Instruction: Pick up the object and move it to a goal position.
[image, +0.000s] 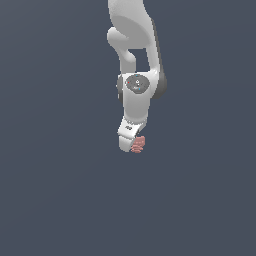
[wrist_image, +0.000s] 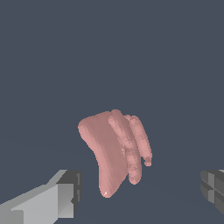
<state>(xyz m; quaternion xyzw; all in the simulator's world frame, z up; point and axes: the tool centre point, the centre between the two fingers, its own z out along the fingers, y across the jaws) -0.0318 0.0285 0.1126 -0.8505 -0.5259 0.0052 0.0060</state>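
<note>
- Nearest the wrist camera are my two fingers (wrist_image: 59, 197), grey pads spread wide apart with bare floor between them; they clasp nothing.
- Between and beyond the pads lies the object (wrist_image: 114, 148), a pinkish-red lumpy thing with ridges running along its length, narrowing to a blunt tip.
- Neither pad touches the object in the wrist view; clear gaps show on both sides.
- From the exterior view, my gripper (image: 131, 142) hangs from the white arm (image: 135, 55), and the object (image: 138, 144) sits just beside the gripper's tip, at about 4 o'clock from it.
- Whether the object rests on the floor (image: 50, 200) cannot be told; no shadow or contact line shows.
- Judged step: final approach before closing.
- To do it well, I should centre the object midway between the pads, descend until the pads flank its thick body rather than the thin tip, then close squarely across the ridges.
- Risk: gripping near the taper could squeeze the object out.
- Containers: none visible in either view.
- Goal marker: none visible.
</note>
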